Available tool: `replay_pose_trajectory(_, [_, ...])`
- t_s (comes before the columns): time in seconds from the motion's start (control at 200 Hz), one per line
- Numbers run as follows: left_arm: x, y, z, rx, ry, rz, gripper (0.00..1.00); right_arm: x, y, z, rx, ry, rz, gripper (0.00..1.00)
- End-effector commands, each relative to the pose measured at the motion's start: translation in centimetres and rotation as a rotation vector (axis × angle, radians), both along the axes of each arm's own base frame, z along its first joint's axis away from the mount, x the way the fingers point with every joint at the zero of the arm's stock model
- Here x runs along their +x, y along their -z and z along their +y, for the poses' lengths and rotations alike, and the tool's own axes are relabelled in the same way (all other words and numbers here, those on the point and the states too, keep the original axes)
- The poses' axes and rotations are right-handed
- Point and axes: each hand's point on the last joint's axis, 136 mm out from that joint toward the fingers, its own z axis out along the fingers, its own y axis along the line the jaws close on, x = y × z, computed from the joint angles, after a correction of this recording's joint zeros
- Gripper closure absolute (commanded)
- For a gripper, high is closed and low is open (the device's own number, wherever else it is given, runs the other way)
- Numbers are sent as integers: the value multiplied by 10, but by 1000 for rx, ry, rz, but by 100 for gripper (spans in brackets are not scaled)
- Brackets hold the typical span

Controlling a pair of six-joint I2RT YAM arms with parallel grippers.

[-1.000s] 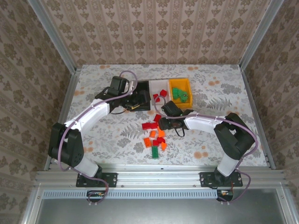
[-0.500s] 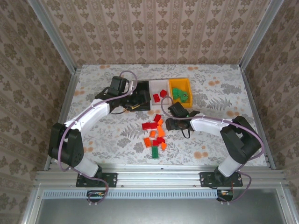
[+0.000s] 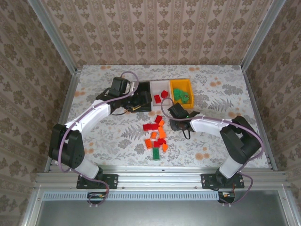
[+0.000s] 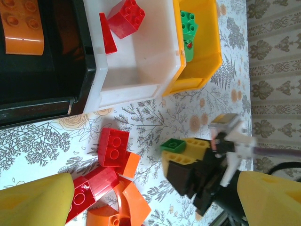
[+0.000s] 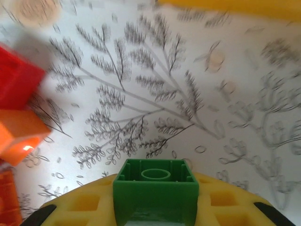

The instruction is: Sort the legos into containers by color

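- Green held brick: pinched between the yellow pads of the right claw, which is closed tight on it. It sits over the counter, just near of the yellow bin and right of the loose pile.
- Left claw: fingers spread wide, nothing held, at the black bin.
- Black bin: one orange brick.
- White bin: red bricks.
- Yellow bin: green bricks.
- Loose pile: red and orange bricks, with one loose green brick nearest.
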Motion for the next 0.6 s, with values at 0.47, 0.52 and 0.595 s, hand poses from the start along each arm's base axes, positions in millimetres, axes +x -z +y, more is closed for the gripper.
replay_pose_trajectory(0.47, [-35,24,-53,34,210,56,8,175,-73,-51,33,189,-138,70])
replay_pose_trajectory(0.52, [-34,22,-52,37,209,47,8,180,-69,-51,35,188,-123,70])
replay_pose_trajectory(0.595, [-33,19,-50,43,202,35,8,186,-61,-50,28,174,-105,67])
